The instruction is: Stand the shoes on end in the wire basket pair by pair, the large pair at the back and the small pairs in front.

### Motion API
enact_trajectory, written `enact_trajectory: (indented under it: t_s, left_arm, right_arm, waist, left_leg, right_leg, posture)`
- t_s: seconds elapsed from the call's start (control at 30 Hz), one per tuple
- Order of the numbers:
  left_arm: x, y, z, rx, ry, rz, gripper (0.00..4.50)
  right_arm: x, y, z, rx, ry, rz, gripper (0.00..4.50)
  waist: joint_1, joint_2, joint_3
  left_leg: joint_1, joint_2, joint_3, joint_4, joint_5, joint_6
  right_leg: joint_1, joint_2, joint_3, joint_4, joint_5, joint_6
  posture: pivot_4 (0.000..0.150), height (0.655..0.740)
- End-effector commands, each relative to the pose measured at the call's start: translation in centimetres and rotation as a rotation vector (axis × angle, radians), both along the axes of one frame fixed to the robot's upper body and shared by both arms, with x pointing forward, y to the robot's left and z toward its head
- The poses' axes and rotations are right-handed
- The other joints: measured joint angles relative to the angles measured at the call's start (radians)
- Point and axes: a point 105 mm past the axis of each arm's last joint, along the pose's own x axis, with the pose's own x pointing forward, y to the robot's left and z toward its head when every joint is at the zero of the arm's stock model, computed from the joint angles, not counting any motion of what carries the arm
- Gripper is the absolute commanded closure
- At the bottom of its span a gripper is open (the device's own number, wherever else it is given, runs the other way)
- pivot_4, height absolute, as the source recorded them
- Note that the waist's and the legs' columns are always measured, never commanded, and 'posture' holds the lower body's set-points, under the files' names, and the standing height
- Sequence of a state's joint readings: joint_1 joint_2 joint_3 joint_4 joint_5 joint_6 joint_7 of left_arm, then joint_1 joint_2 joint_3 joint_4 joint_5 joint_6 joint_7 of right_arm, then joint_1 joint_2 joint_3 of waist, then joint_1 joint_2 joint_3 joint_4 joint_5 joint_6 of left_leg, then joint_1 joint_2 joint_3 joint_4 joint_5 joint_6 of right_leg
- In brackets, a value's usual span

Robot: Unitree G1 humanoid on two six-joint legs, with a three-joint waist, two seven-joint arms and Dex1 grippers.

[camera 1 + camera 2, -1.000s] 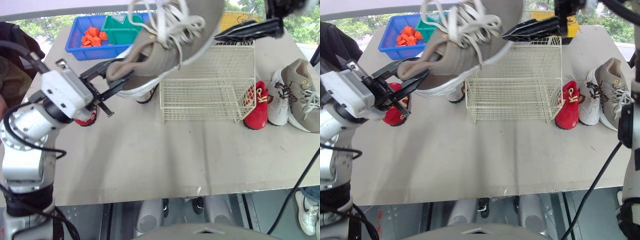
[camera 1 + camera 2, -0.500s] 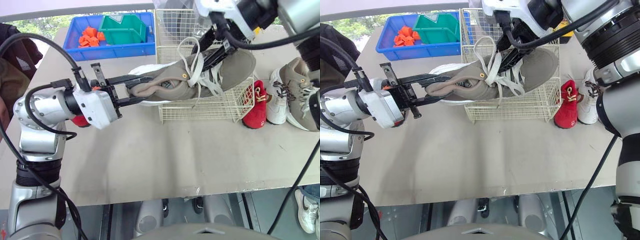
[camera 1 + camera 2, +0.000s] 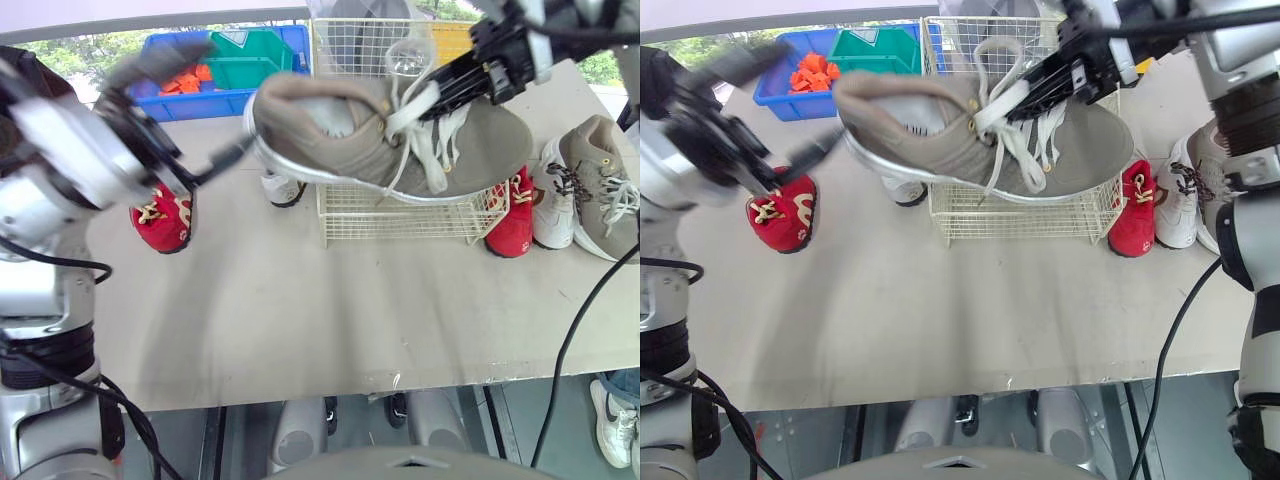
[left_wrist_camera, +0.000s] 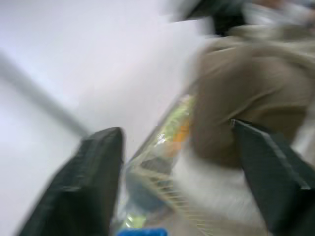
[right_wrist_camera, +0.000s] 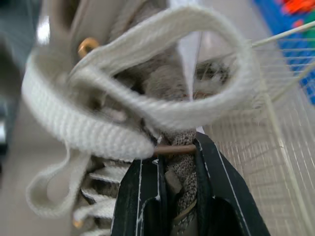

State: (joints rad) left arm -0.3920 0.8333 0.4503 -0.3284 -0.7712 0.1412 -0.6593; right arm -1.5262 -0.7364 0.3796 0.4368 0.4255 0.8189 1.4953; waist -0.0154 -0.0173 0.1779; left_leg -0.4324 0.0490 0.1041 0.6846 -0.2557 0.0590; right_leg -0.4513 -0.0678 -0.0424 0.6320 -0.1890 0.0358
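Note:
A large grey shoe (image 3: 370, 135) hangs in the air over the wire basket (image 3: 400, 212), toe to the right, heel to the left. My right gripper (image 3: 428, 98) is shut on its tongue and laces, seen close in the right wrist view (image 5: 179, 157). My left gripper (image 3: 195, 110) is blurred, stands open just left of the heel and holds nothing; in the left wrist view its wide-apart fingers (image 4: 96, 187) frame the shoe's heel (image 4: 246, 108). The matching grey shoe (image 3: 605, 185) lies right of the basket beside a small white shoe (image 3: 553, 208) and a small red shoe (image 3: 512, 215).
Another small red shoe (image 3: 162, 215) sits left of the basket, and a white shoe (image 3: 280, 188) lies behind the hanging shoe's heel. A blue bin (image 3: 200, 95) with orange parts and a green bin (image 3: 240, 60) stand at the back left. The table's front half is bare.
My left gripper has let go of the shoe's heel, opened and moved up a little. The right gripper now carries the shoe alone, lower and level over the basket.

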Motion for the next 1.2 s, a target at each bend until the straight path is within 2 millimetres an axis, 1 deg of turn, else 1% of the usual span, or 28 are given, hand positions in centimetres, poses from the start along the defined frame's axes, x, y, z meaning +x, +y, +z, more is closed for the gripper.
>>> enact_trajectory:
  t_s: [0.03,0.07,0.13,0.2,0.23,0.3,0.37,0.4,0.47,0.57,0.77,0.8,0.83,0.93,0.97,1.0,1.03,1.07,1.1,1.13,1.17,1.2]
  left_arm:
    - [-1.0,2.0,-0.8,-0.35,0.282,-0.099,0.04]
    - [-1.4,2.0,-1.8,-0.407,0.351,-0.116,0.04]
    - [-2.2,1.4,-3.2,-0.494,0.475,-0.185,0.04]
    - [-2.9,-0.6,-5.3,-0.478,0.589,-0.246,0.04]
    - [-3.2,-1.9,-6.3,-0.47,0.636,-0.273,0.04]
    - [-3.4,-4.7,-7.4,-0.526,0.678,-0.359,0.04]
    - [-3.5,-6.5,-7.5,-0.546,0.688,-0.421,0.04]
    - [-3.2,-7.3,-7.6,-0.547,0.691,-0.44,0.04]
    - [-2.4,-8.2,-7.4,-0.545,0.688,-0.465,0.04]
    - [-1.3,-8.6,-6.5,-0.551,0.678,-0.498,0.04]
    - [-0.9,-9.1,-5.5,-0.509,0.691,-0.572,0.04]
    - [-0.8,-9.1,-5.4,-0.508,0.694,-0.58,0.44]
    - [-0.7,-9.1,-5.4,-0.507,0.696,-0.584,0.71]
    - [-0.7,-9.0,-5.1,-0.488,0.688,-0.585,2.0]
    - [-0.7,-9.0,-5.1,-0.479,0.685,-0.585,2.57]
    - [-0.7,-8.9,-5.0,-0.475,0.682,-0.585,2.73]
    - [-0.7,-8.7,-4.8,-0.47,0.675,-0.585,2.84]
    - [-0.7,-8.6,-4.7,-0.462,0.669,-0.584,2.87]
    - [-0.7,-8.5,-4.6,-0.449,0.663,-0.585,2.95]
    - [-0.6,-8.3,-4.4,-0.439,0.659,-0.583,2.96]
    - [-0.4,-8.0,-4.0,-0.419,0.647,-0.575,2.99]
    - [-0.2,-7.7,-3.7,-0.398,0.635,-0.568,3.01]
  right_arm:
    - [-1.6,-0.1,3.5,0.239,-0.002,-0.004,4.5]
    - [-1.6,-0.1,3.7,0.286,0.006,-0.022,4.5]
    - [-1.6,0.1,3.9,0.355,-0.001,-0.042,4.5]
    - [-1.7,0.5,4.4,0.461,0.034,-0.059,4.5]
    - [-1.6,0.9,4.4,0.511,0.014,-0.063,4.5]
    - [-2.1,1.8,3.7,0.594,0.04,-0.053,4.5]
    - [-2.6,2.3,2.9,0.622,0.058,-0.054,4.5]
    - [-3.0,2.7,2.1,0.62,0.075,-0.039,4.5]
    - [-3.8,3.1,1.1,0.615,0.1,-0.014,4.5]
    - [-4.5,3.3,0.3,0.599,0.108,0.001,4.5]
    - [-4.7,3.0,-0.6,0.584,0.108,-0.023,4.5]
    - [-4.7,2.9,-0.8,0.587,0.107,-0.031,4.5]
    - [-4.7,2.9,-0.8,0.59,0.106,-0.036,4.5]
    - [-4.8,2.5,-1.1,0.617,0.095,-0.047,4.5]
    - [-5.0,2.4,-1.2,0.624,0.084,-0.045,4.5]
    - [-5.0,2.2,-1.0,0.643,0.059,-0.047,3.75]
    - [-5.1,2.0,-0.9,0.661,0.025,-0.058,3.48]
    - [-5.2,1.9,-1.0,0.664,0.006,-0.064,3.33]
    - [-5.4,1.8,-1.2,0.659,-0.016,-0.066,2.78]
    - [-5.7,1.6,-1.6,0.65,-0.049,-0.075,2.48]
    - [-5.9,1.3,-2.0,0.644,-0.087,-0.095,1.98]
    - [-6.1,0.9,-2.4,0.638,-0.128,-0.112,1.59]
  waist:
    - [-0.008,0.0,0.0]
    - [-0.008,0.0,0.0]
    - [-0.003,0.0,0.0]
    - [-0.001,-0.001,0.0]
    - [0.001,-0.001,0.0]
    - [0.01,-0.001,-0.001]
    - [0.015,-0.002,-0.001]
    - [0.019,-0.002,-0.001]
    - [0.03,-0.002,-0.002]
    - [0.029,-0.002,-0.002]
    - [0.018,-0.002,-0.002]
    - [0.019,-0.002,-0.002]
    - [0.019,-0.002,-0.002]
    - [0.019,-0.002,-0.002]
    - [0.019,-0.002,-0.002]
    - [0.019,-0.002,-0.002]
    - [0.019,-0.002,-0.002]
    - [0.019,-0.002,-0.002]
    - [0.019,-0.002,-0.002]
    - [0.019,-0.002,-0.002]
    - [0.022,-0.003,-0.002]
    - [0.025,-0.003,-0.002]
  left_leg:
    - [0.001,0.0,0.0,0.0,0.0,0.0]
    - [0.001,0.001,0.0,0.0,0.0,0.0]
    - [0.001,0.001,-0.001,0.0,0.0,0.0]
    - [0.001,0.0,-0.002,0.0,0.001,-0.001]
    - [0.001,-0.001,-0.002,0.001,0.001,-0.002]
    - [0.002,-0.003,-0.002,0.001,0.001,-0.002]
    - [0.003,-0.006,-0.005,0.003,0.002,-0.003]
    - [0.002,-0.007,-0.006,0.003,0.002,-0.003]
    - [0.003,-0.01,-0.006,0.004,0.003,-0.003]
    - [0.003,-0.011,-0.006,0.004,0.003,-0.003]
    - [0.003,-0.01,-0.006,0.004,0.003,-0.003]
    - [0.003,-0.01,-0.007,0.004,0.003,-0.003]
    - [0.003,-0.01,-0.007,0.004,0.003,-0.003]
    - [0.003,-0.01,-0.007,0.004,0.003,-0.003]
    - [0.003,-0.01,-0.007,0.004,0.003,-0.003]
    - [0.003,-0.01,-0.007,0.004,0.003,-0.003]
    - [0.003,-0.01,-0.007,0.004,0.003,-0.003]
    - [0.003,-0.01,-0.007,0.004,0.003,-0.003]
    - [0.003,-0.01,-0.007,0.004,0.003,-0.003]
    - [0.003,-0.01,-0.007,0.004,0.003,-0.003]
    - [0.003,-0.01,-0.007,0.004,0.003,-0.003]
    - [0.003,-0.01,-0.007,0.004,0.003,-0.003]
  right_leg:
    - [0.0,0.0,0.0,0.0,0.0,0.0]
    - [0.0,-0.001,0.0,0.001,0.0,0.0]
    - [0.0,-0.001,-0.001,0.003,0.0,0.001]
    - [0.0,-0.002,-0.001,0.005,0.0,0.0]
    - [0.0,-0.002,-0.001,0.006,0.0,0.0]
    - [0.0,-0.003,-0.001,0.008,0.0,0.0]
    - [0.003,-0.003,-0.001,0.009,0.0,0.0]
    - [0.003,-0.003,-0.001,0.01,0.0,0.0]
    - [0.004,-0.003,-0.002,0.01,0.0,0.0]
    - [0.004,-0.002,-0.001,0.01,0.0,0.0]
    - [0.004,-0.001,-0.001,0.009,-0.001,0.0]
    - [0.004,-0.001,-0.001,0.009,-0.001,0.0]
    - [0.004,-0.001,-0.002,0.009,-0.001,0.0]
    - [0.004,-0.001,-0.001,0.009,-0.001,0.0]
    - [0.004,-0.001,-0.001,0.009,-0.001,0.0]
    - [0.004,-0.001,-0.001,0.009,-0.001,0.0]
    - [0.004,-0.001,-0.001,0.009,-0.001,0.0]
    - [0.004,-0.001,-0.001,0.009,-0.001,0.0]
    - [0.004,-0.001,-0.001,0.009,-0.001,0.0]
    - [0.004,-0.001,-0.001,0.009,-0.001,0.0]
    - [0.004,-0.001,-0.001,0.009,-0.001,0.0]
    - [0.004,-0.001,-0.002,0.009,-0.001,0.0]
  posture:
    - [0.15,0.74]
    - [0.15,0.74]
    - [0.15,0.74]
    - [0.15,0.74]
    - [0.15,0.74]
    - [0.15,0.74]
    - [0.15,0.74]
    - [0.15,0.74]
    - [0.15,0.74]
    - [0.15,0.74]
    - [0.15,0.74]
    - [0.15,0.74]
    - [0.15,0.74]
    - [0.15,0.74]
    - [0.15,0.74]
    - [0.15,0.74]
    - [0.15,0.74]
    - [0.15,0.74]
    - [0.15,0.74]
    - [0.15,0.74]
    - [0.15,0.74]
    - [0.15,0.74]
